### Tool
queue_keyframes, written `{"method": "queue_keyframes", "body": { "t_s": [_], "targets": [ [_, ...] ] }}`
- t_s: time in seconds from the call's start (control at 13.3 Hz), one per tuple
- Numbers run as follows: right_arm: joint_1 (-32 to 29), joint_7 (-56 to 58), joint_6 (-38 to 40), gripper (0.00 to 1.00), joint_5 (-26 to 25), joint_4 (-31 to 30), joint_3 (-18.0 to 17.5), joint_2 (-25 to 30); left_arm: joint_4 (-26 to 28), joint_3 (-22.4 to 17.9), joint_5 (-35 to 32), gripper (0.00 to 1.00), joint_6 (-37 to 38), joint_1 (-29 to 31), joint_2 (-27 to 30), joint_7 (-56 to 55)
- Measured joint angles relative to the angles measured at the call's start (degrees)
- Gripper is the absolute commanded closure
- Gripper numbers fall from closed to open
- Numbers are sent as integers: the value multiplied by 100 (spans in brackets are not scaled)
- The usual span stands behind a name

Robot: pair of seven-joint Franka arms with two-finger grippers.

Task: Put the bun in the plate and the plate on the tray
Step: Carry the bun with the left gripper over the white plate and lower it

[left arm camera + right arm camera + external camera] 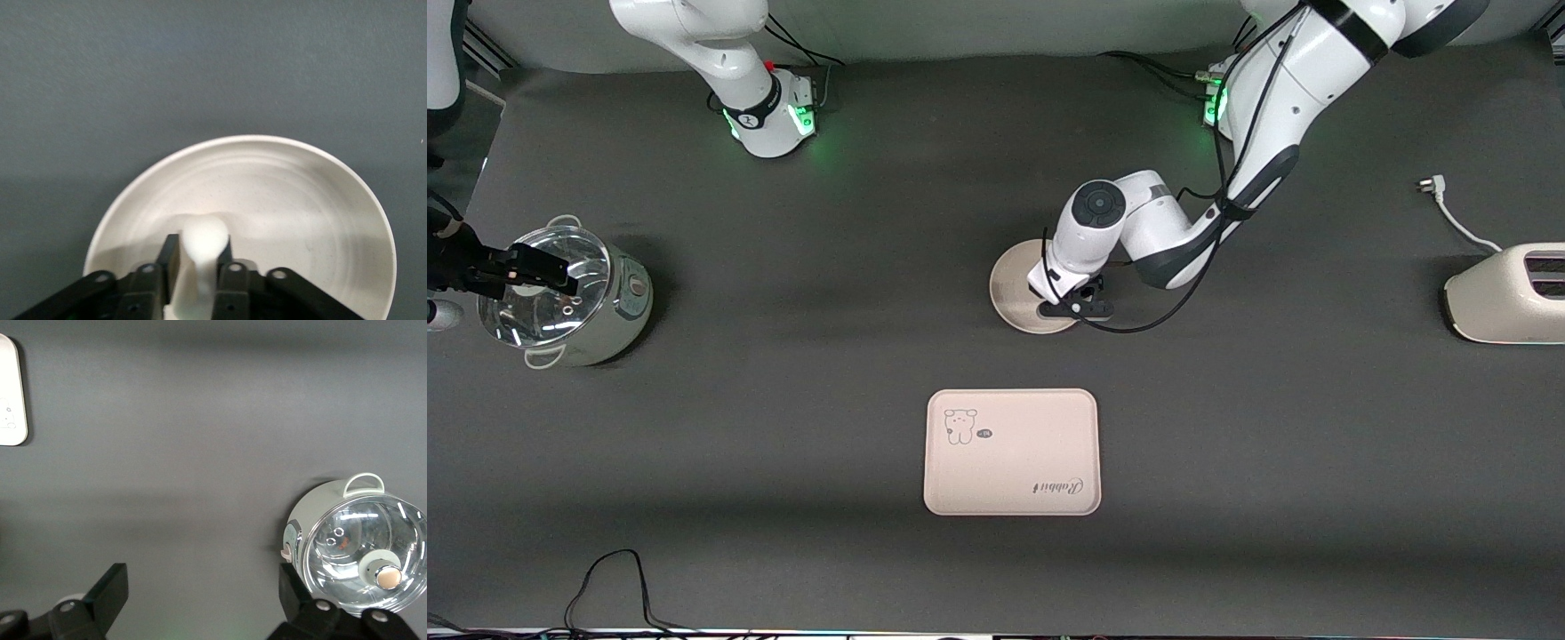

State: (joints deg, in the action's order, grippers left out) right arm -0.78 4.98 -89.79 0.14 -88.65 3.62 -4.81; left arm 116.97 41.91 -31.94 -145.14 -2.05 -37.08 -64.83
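One small off-white rounded bun [202,248] sits between the left gripper's [199,257] two black fingers [169,255], low over the round cream-white shallow plate [293,207]. In the left wrist view the lump looks stretched, its long axis running along the fingers with the rounded end pointing out from their tips toward the plate's middle. The fingers stand close on either side of it, but whether they are gripping the bun cannot be told from here.

The single plate lies flat on the dark table, toward the left arm's end of it and farther from the front camera than the tray [1011,452]. That one pale pinkish-cream rectangular tray with rounded corners lies with its long axis running between the two arms' ends of the table, well apart from the plate. It carries a small bear drawing and the script word "Rabbit", which reads upside down in the front view.

The right gripper [200,600] waits with its fingers spread wide and nothing between them, above one pale green pot with a glass lid [565,298] at the right arm's end of the table. One cream toaster [1507,293] with a white cord stands at the left arm's end.
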Motion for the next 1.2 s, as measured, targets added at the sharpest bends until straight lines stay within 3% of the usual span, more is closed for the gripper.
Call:
{"method": "queue_keyframes", "body": {
  "t_s": [1.2],
  "targets": [
    [0,0,0,0,0,-1,0,0,-10,138,-306,0,193,19,14,-191]
  ]
}}
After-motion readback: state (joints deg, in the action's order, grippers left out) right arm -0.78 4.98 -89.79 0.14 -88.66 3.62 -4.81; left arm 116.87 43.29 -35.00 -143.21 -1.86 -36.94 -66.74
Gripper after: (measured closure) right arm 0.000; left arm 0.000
